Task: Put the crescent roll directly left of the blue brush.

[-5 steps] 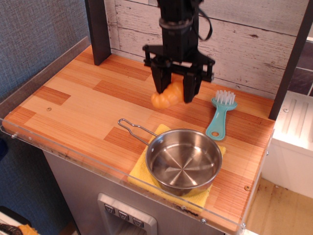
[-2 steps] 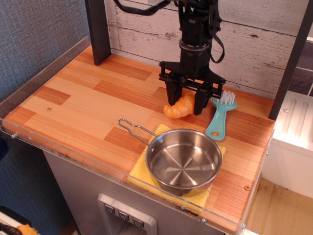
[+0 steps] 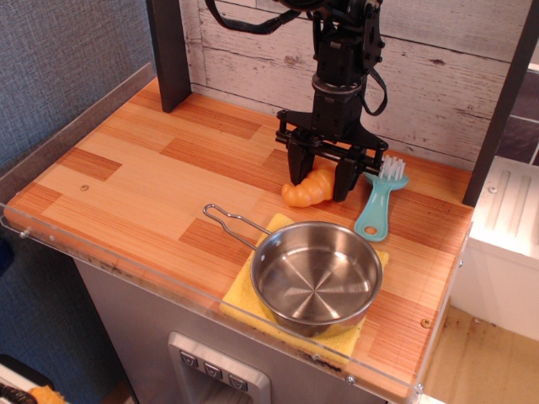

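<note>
The claw [image 3: 321, 178] is gripping the crescent roll [image 3: 308, 188] low over the counter [image 3: 143, 181], just left of the blue brush [image 3: 376, 202]. I'd set it fully down, then open gently so it doesn't roll.

Black arm [image 3: 338, 50], looped black cables along it; black pincer [image 3: 321, 178] on wide crossbar.
</note>
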Robot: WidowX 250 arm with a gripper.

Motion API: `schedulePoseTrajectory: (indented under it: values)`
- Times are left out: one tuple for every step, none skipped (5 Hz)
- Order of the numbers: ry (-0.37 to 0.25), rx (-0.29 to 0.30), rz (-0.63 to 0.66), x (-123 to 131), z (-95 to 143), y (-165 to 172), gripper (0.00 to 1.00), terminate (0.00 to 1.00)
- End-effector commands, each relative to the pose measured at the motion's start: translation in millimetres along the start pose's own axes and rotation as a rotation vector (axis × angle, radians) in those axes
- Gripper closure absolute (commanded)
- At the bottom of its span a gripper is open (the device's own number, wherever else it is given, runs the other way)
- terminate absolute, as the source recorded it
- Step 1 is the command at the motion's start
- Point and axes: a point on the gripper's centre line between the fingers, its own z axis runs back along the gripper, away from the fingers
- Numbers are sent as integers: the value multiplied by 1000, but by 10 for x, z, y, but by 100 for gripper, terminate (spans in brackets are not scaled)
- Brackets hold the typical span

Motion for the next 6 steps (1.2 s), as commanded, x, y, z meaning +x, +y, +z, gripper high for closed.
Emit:
schedulePoseTrajectory:
  values:
    - [-77,-29,-11,-53,367,6,0,0]
    - [-129,-51,-4,-248,712,145,0,0]
    - [-113,-54,31,-486,865,336,0,0]
    - [-78,-6,63,-625,858,522,0,0]
    - [-69,-5,46,-659,847,584,0,0]
    - [-55,6,5,-679,882,616,0,0]
